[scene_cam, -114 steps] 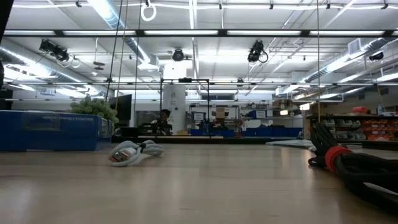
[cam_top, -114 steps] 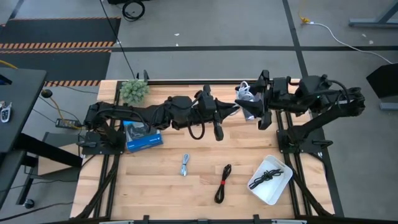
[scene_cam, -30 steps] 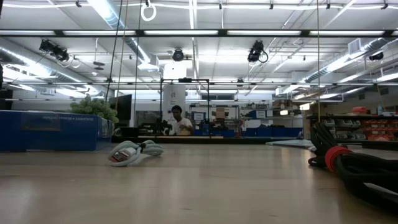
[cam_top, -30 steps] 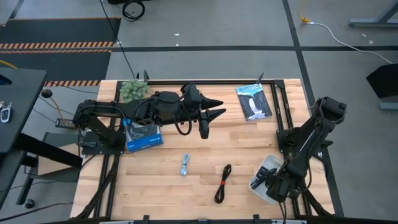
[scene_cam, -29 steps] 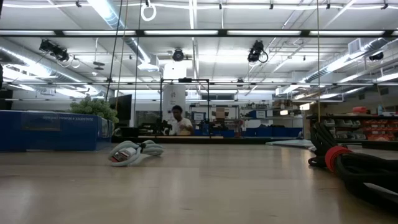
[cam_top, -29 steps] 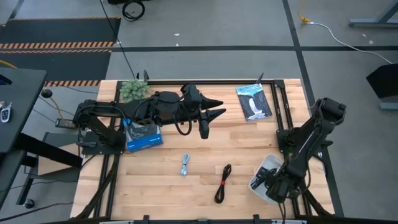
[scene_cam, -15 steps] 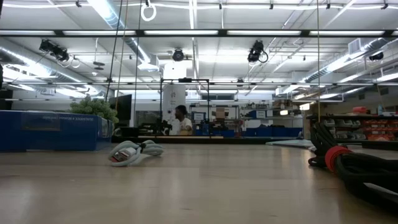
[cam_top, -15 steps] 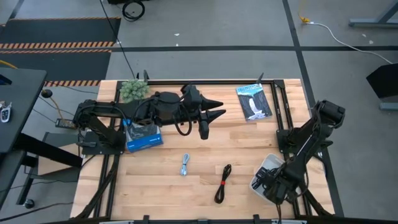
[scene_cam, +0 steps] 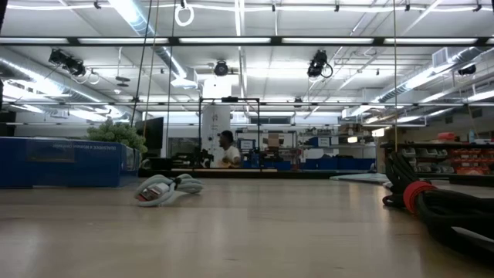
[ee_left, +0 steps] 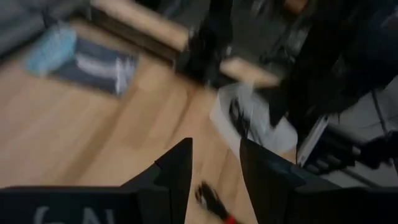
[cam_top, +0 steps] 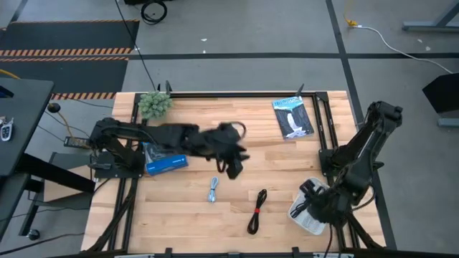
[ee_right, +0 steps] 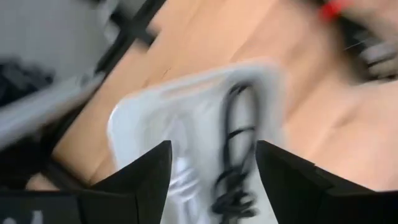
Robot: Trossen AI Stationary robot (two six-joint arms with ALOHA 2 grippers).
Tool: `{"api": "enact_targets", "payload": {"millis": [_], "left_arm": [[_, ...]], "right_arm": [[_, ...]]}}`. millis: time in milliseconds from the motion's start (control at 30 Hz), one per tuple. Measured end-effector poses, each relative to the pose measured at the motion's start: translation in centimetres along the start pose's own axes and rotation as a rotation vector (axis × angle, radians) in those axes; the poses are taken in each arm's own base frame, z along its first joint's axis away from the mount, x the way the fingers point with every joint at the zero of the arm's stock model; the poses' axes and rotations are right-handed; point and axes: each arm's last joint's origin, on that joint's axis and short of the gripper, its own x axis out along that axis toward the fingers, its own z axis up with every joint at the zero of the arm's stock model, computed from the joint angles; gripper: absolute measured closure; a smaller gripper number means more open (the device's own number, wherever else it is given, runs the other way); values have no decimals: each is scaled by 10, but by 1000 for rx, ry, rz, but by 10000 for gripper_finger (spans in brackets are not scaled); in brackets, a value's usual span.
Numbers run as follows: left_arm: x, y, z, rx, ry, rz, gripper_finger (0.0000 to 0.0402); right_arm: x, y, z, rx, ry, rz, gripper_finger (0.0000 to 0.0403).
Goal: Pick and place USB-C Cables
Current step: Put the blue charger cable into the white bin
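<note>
Where the two remaining cables lay on the bare wood, you had the silver-grey bundle [cam_top: 214,190] near centre and the black bundle with red [cam_top: 257,210] to its right; a thin black cable [ee_right: 233,155] sat in the white tray [cam_top: 304,220]. Both bundles looked light, soft and springy: best pinched across the tied middle. The left gripper [ee_left: 214,171] hung above the silver-grey bundle, fingers slightly parted; the right gripper [ee_right: 211,165] gaped empty over the tray.

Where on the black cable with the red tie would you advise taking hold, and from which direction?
I would take the black cable with the red tie at its middle, near the red band, coming straight down from above. It lies flat on the table as a long, narrow bundle, so closing across its short width should catch every strand.
</note>
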Motion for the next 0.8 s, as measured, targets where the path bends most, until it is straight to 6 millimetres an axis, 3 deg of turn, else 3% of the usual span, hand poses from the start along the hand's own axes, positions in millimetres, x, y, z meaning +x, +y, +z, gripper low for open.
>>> {"api": "enact_targets", "payload": {"millis": [267,467,600,800], "left_arm": [[45,-23,-47,-79,156,19,252],[83,-32,-78,-216,278,-10,194],[106,-39,-106,-257,354,8,159],[118,-46,-138,-226,445,61,161]], "right_arm": [[-62,-23,8,128,-290,-244,164],[-97,-41,9,214,-417,-501,165],[-107,-52,5,300,-475,-596,165],[-108,-59,6,384,-497,-596,165]]}}
